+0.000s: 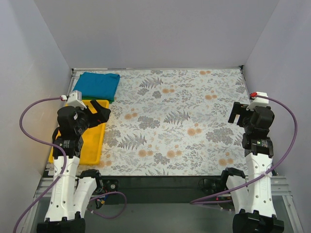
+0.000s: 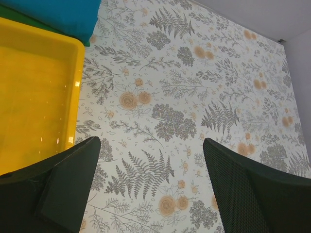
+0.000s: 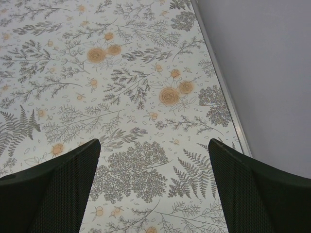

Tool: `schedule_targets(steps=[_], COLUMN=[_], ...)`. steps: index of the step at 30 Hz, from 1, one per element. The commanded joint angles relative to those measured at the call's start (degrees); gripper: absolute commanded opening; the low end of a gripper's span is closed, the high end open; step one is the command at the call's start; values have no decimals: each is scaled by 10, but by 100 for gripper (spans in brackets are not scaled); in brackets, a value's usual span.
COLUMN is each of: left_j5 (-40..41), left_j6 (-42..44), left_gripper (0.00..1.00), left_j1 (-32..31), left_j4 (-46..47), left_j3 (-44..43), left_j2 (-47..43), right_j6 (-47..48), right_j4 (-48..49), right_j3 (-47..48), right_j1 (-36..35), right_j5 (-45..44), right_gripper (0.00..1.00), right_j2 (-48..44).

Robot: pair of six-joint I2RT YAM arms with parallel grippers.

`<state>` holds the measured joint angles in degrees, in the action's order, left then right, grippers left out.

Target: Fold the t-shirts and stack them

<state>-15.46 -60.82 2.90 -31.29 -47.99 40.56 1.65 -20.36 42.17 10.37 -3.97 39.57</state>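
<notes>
The teal-blue t-shirt [image 1: 99, 84] lies folded in a rectangle at the table's far left corner. A thin strip of the green t-shirt [image 1: 104, 99] shows under its near edge, so the teal one lies on top of it. The teal shirt also shows at the top left of the left wrist view [image 2: 53, 13]. My left gripper [image 1: 101, 112] is open and empty, raised over the far end of the yellow tray, just short of the shirts; its jaws [image 2: 150, 145] stand wide over bare cloth. My right gripper [image 1: 238, 114] is open and empty at the right side [image 3: 154, 143].
A yellow plastic tray [image 1: 92, 145] sits along the left edge [image 2: 39, 97], empty, its far end next to the stacked shirts. A floral tablecloth [image 1: 180, 121] covers the table. Grey walls close in the left, back and right sides [image 3: 262, 73].
</notes>
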Motion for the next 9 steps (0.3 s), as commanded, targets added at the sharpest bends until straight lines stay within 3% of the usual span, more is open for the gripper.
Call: schedule_targets(steps=[1,9], left_j5=[3,5], left_j6=[6,8], left_gripper=[86,86], left_j1=[0,1], left_j4=[0,2], left_j3=[3,-2], left_j2=[1,9], right_j6=[-3,32], right_j4=[32,50], right_j3=[-2,-13], right_j1=[-1,-1], right_j5=[-3,8], right_gripper=[98,98], right_j2=[-2,2])
